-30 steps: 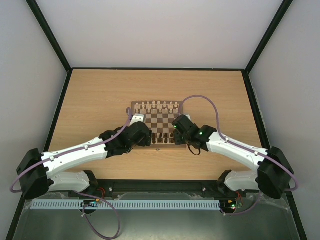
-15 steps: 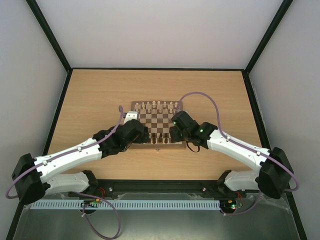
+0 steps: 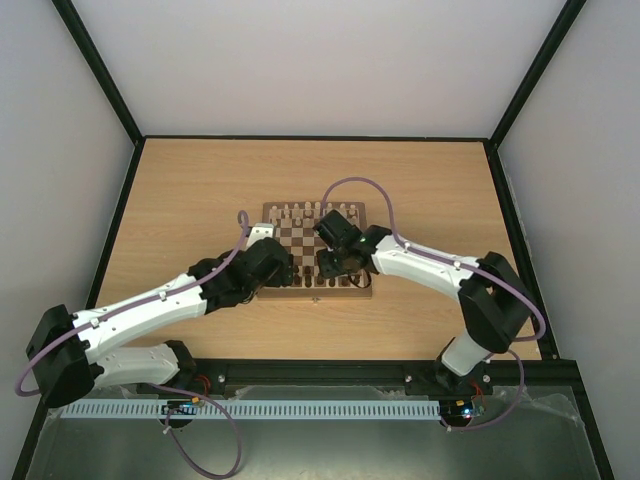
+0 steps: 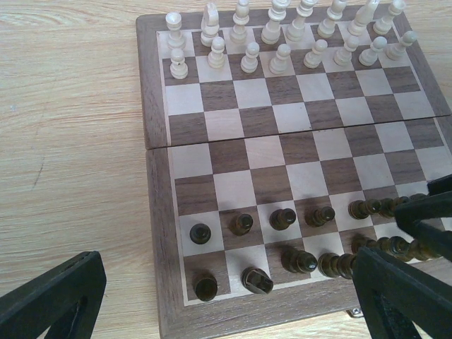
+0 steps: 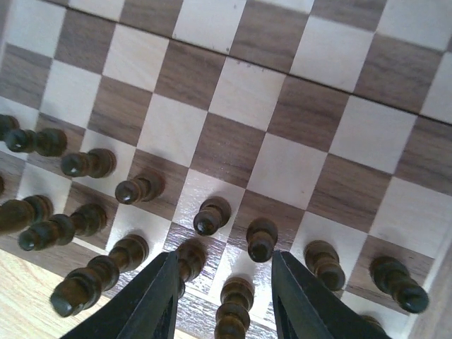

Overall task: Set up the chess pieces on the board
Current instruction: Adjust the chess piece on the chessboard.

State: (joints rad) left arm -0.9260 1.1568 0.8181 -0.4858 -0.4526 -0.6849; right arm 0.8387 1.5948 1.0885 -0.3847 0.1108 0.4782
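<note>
Hovering low over the near edge of the board (image 4: 157,212), the right tool (image 5: 224,263) has its two black fingers (image 5: 157,300) partly spread to either side of one dark piece (image 5: 237,305) in the nearest row. A sliver of square shows on each side, so it reads as straddling that piece rather than clenched on anything. My guess is that it is lined up this way to lift or nudge the piece without knocking its close-packed neighbours. The left tool (image 4: 226,272) hangs released, jaws spread wide, above the board's left near part, holding nothing and probably kept there to leave room for the other arm. The chess pieces (image 4: 283,219) occupy the two rows nearest the arms. Those toward the left stand one to a square, while those toward the right look crowded, and I cannot tell whether all of them stand true; I take that side as the part left to tidy. They are small turned wood, dark brown with a dull sheen, round-headed on slim necks and flared bases. The cream-white pieces (image 4: 275,35) fill the two far rows. The board is a wooden square with a seam across its middle, matt brown and pale squares inside a mid-brown border, lying flat on the light wood-grain worktop (image 4: 70,141).
</note>
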